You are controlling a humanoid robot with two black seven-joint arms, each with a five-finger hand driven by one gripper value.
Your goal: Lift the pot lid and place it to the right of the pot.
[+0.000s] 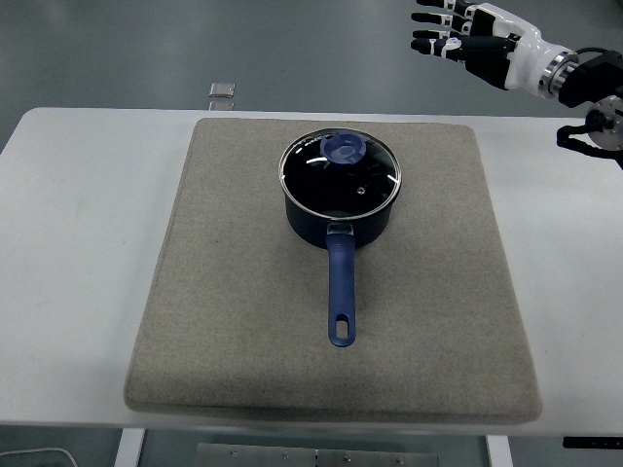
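A dark blue pot with a long blue handle pointing toward me sits on the grey mat. Its glass lid with a round blue knob rests closed on the pot. My right hand hovers high at the upper right, well above and to the right of the pot, fingers spread and holding nothing. The left arm does not show.
The mat covers most of the white table. A small grey square object lies at the table's far edge, left of centre. Bare mat stretches to the right of the pot.
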